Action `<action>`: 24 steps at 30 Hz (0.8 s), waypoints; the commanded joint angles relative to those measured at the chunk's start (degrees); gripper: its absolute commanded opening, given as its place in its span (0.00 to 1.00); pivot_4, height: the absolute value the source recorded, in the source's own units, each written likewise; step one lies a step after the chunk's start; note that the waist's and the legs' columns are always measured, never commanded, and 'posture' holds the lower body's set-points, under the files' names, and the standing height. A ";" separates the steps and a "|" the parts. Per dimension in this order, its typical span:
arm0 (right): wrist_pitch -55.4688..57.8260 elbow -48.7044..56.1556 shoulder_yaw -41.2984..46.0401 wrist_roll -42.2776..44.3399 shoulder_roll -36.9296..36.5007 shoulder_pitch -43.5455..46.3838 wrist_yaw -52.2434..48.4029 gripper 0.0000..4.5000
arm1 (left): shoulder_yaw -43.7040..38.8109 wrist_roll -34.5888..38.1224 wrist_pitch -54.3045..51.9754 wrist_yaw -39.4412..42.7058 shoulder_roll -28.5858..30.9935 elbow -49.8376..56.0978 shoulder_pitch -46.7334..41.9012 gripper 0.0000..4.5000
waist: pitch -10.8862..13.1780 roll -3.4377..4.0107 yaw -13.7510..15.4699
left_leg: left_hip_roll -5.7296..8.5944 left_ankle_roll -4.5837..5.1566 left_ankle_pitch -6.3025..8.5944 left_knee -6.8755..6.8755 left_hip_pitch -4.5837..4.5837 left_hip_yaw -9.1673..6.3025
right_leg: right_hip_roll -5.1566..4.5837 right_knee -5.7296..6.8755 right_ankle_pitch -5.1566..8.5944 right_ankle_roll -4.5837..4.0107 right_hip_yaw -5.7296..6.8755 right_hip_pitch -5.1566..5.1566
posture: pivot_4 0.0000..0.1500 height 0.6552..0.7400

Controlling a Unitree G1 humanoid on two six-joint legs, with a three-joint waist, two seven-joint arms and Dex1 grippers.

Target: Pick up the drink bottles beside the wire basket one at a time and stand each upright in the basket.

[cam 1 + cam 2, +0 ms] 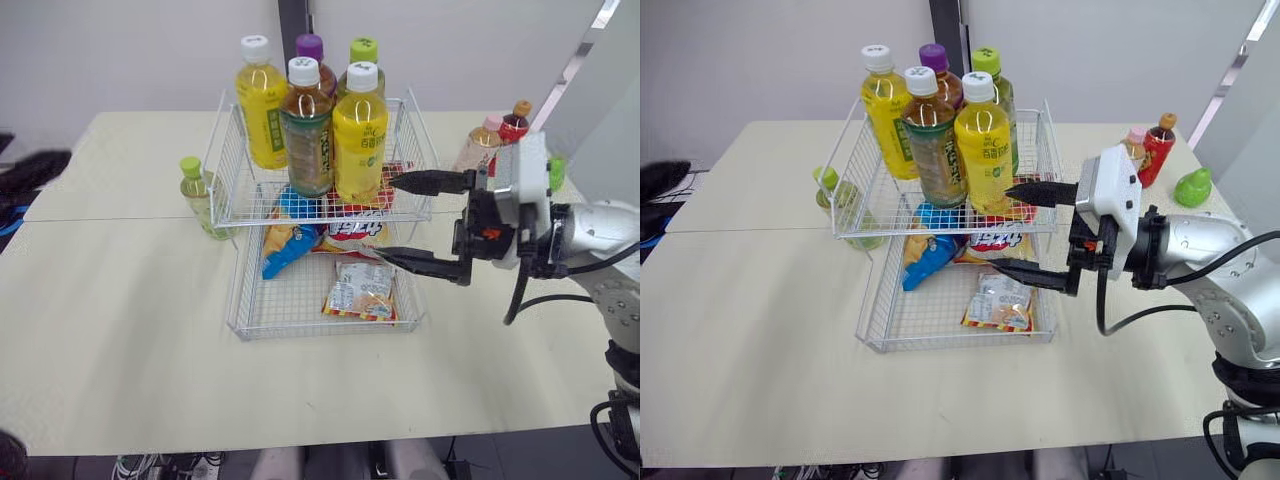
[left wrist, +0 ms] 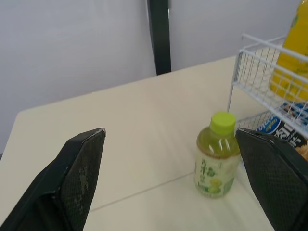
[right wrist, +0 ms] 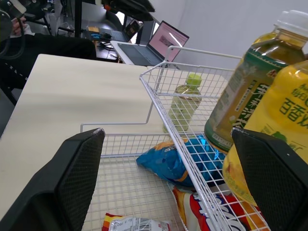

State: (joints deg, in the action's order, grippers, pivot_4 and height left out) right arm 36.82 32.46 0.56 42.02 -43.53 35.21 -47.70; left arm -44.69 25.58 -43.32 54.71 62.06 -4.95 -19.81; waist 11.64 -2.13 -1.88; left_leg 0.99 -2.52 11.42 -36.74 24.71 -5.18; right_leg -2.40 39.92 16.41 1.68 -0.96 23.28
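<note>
We find five drink bottles (image 1: 308, 130) upright in the upper tier of the wire basket (image 1: 232, 170). A green-capped bottle (image 2: 217, 154) stands on the counter (image 1: 130, 330) just beside its left side. The right gripper (image 1: 388, 218), jaws wide and empty, sits at the basket's right side. The left gripper (image 2: 171, 132) is likewise spread, seemingly empty.

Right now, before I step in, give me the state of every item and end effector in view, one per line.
Right end effector, open, empty, at the wire basket's right side.
Left end effector, open, empty.
Five bottles in upper tier, upright, capped.
Small green bottle, upright on table, left of basket, capped.
Pink-capped bottle, upright on table, right of basket.
Red bottle, upright on table beside it.
Snack bags, lying in lower tier.
</note>
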 commanded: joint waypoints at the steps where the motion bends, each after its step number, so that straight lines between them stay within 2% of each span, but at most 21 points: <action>1: -1.07 2.69 0.07 -0.41 1.37 0.06 1.38 1.00 | -5.57 0.19 4.12 0.40 -2.08 3.27 6.11 1.00 | -0.01 0.01 0.20 | 0.00 0.00 0.00 0.01 -0.01 0.02 | -0.17 0.00 0.00 -0.01 -0.01 -0.01 | 1.00 1.00; 5: -1.28 3.54 -0.74 -1.30 2.18 -0.76 1.71 1.00 | -7.95 0.36 6.77 -1.62 -5.58 5.03 12.21 1.00 | -0.06 -0.08 0.34 | 0.01 0.00 0.00 0.00 -0.03 -0.03 | -0.22 0.00 -0.01 -0.02 0.05 -0.04 | 1.00 1.00; 10: -1.31 4.02 -1.06 -1.52 2.56 -1.37 1.95 1.00 | -7.47 2.90 5.99 -3.76 -8.02 8.81 15.00 1.00 | -0.09 -0.12 0.35 | 0.02 0.00 0.00 0.01 -0.04 -0.19 | -0.25 -0.01 -0.02 -0.04 0.05 -0.04 | 1.00 1.00; 17: 0.81 6.82 -0.66 -0.64 2.72 -2.27 3.87 1.00 | 1.08 5.44 5.94 -6.82 -10.05 9.37 9.61 1.00 | -0.11 -0.12 0.40 | 0.06 0.00 0.00 0.01 -0.05 -0.29 | -0.24 -0.01 -0.03 -0.04 0.09 -0.07 | 1.00 1.00; 24: 4.91 12.19 0.79 1.76 2.98 -3.75 10.18 1.00 | 10.74 4.89 8.84 -6.75 -10.83 4.07 0.93 1.00 | -0.11 -0.12 0.23 | 0.10 0.00 0.00 0.03 -0.05 -0.26 | -0.20 0.02 -0.03 -0.03 0.11 -0.07 | 1.00 1.00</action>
State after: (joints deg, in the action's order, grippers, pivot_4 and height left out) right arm 41.05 41.95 -0.81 42.66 -40.37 31.64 -39.49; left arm -34.94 30.40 -36.50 48.02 51.10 0.03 -17.59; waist 11.54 -2.25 -1.65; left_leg 1.08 -2.52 11.42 -36.70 24.66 -5.43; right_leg -2.60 39.94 16.38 1.65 -0.84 23.21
